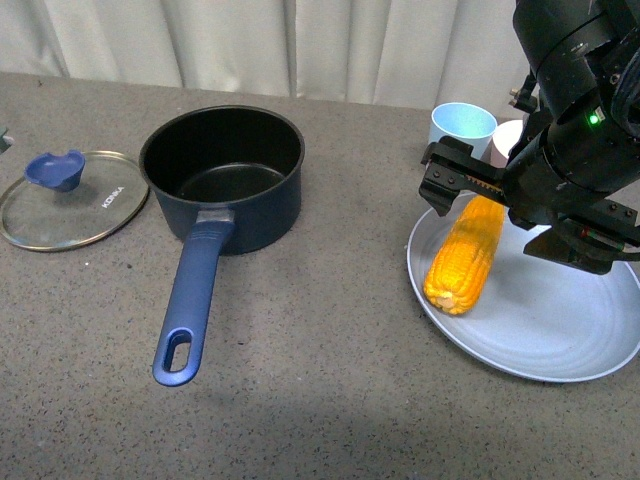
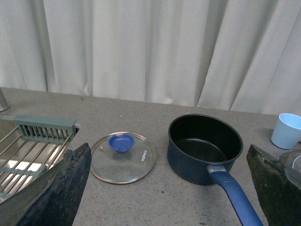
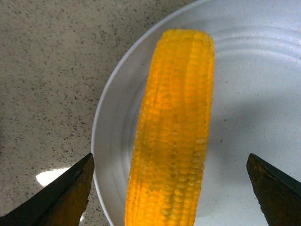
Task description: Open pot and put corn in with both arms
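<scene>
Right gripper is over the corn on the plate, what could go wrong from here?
1. The corn lies near the plate rim; an off-centre squeeze by the open right gripper might roll it onto the table.
2. The cup stands close behind that arm; a lift or swing could knock it.
3. Carried too low, the corn may strike the pot wall.

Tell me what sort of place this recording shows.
Probably a staged kitchen counter: a speckled grey countertop, a dish rack at its edge, a saucepan beside its glass lid, and a white curtain behind.
</scene>
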